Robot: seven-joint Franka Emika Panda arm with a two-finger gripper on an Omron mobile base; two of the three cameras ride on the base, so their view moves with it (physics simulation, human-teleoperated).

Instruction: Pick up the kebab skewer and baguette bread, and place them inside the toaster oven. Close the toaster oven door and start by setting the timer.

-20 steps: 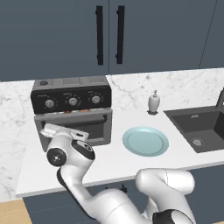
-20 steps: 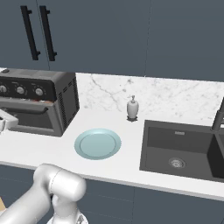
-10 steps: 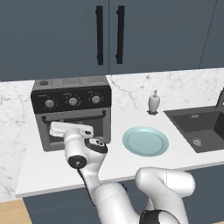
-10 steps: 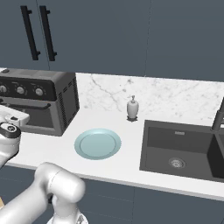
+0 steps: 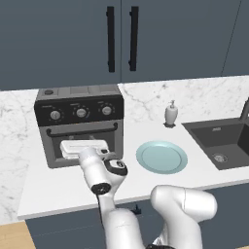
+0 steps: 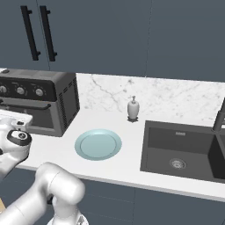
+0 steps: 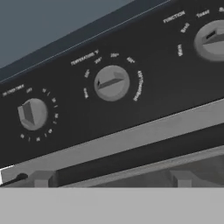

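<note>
Left base view: toaster oven (image 5: 80, 124) at counter's left end, back near wall, under dark cabinets w/ two black bar handles. Toaster oven door (image 5: 82, 143) shut, upright, black bar handle across its top. Three round knobs in a row on black panel above. White hand of arm pressed up just in front of door glass, pointing at oven; gripper tips spread apart. Pale blue plate (image 5: 162, 157) right of oven, bare. Soap dispenser (image 5: 170, 114) behind plate near marble backsplash. Black sink (image 5: 225, 144) at far right.

Right base view: toaster oven (image 6: 37, 101) at left, vented side wall facing plate. Door (image 6: 24, 117) closed. Arm's wrist at far left edge, low in front of oven. Plate (image 6: 98, 144) on counter betw. oven and sink (image 6: 182, 150). Dispenser (image 6: 133, 108) behind, by backsplash. Dark faucet at right edge.

Hand view: close on oven's black control panel (image 7: 113, 87), picture tilted. Three knobs: left knob (image 7: 32, 114), middle knob (image 7: 111, 82), right knob (image 7: 212, 42), each ringed w/ small white markings. Grey strip of door top below, then black handle bar (image 7: 131, 159), w/ gripper's two open grey fingers in front. Kebab skewer and baguette not visible; door shut, interior hidden.
</note>
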